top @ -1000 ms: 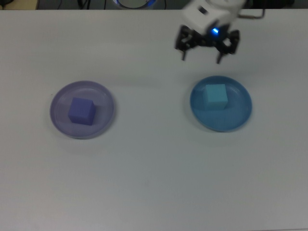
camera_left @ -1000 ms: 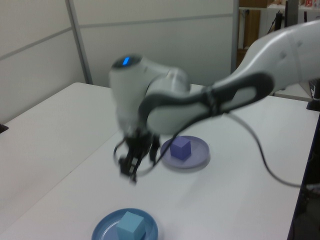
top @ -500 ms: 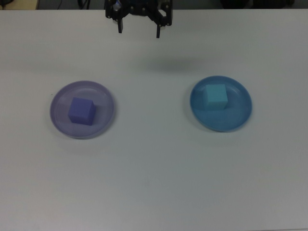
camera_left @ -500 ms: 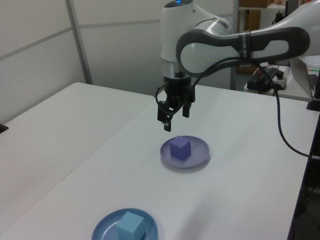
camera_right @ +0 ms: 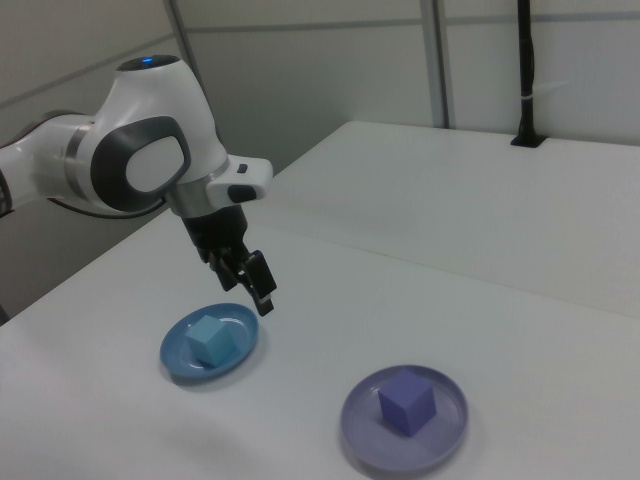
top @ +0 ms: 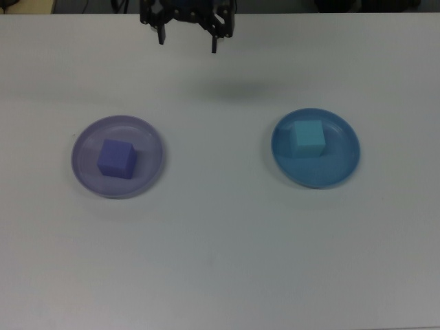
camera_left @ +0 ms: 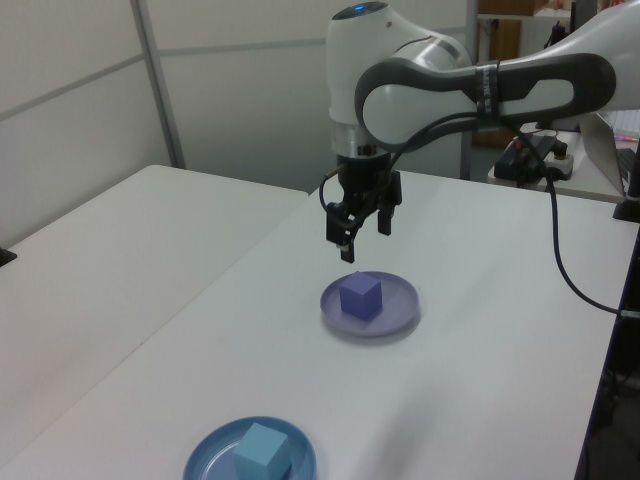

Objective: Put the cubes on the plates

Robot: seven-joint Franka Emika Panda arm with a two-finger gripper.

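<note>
Cubes: small violet-blue foam cube (top: pixel 115 159) on round lavender plastic plate (top: pixel 148 141); turquoise foam cube (top: pixel 309 138) on blue plate (top: pixel 344 155).
Gripper (top: pixel 187 40): released, empty, at 12 o'clock.
Advice: we judge the task done; we should lift clear.

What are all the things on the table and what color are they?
Plates: 2. One pale purple plate on the top view's left, one blue plate on the top view's right, apart on the white table.
Cubes: 2. One violet-blue cube sits on the purple plate, one turquoise cube sits on the blue plate.
Cable: 1, black, hanging from the arm in the left view.
Robot arm: 1, white and grey.
End effector: 1, black, open, holding nothing, up in the air above the table.
</note>
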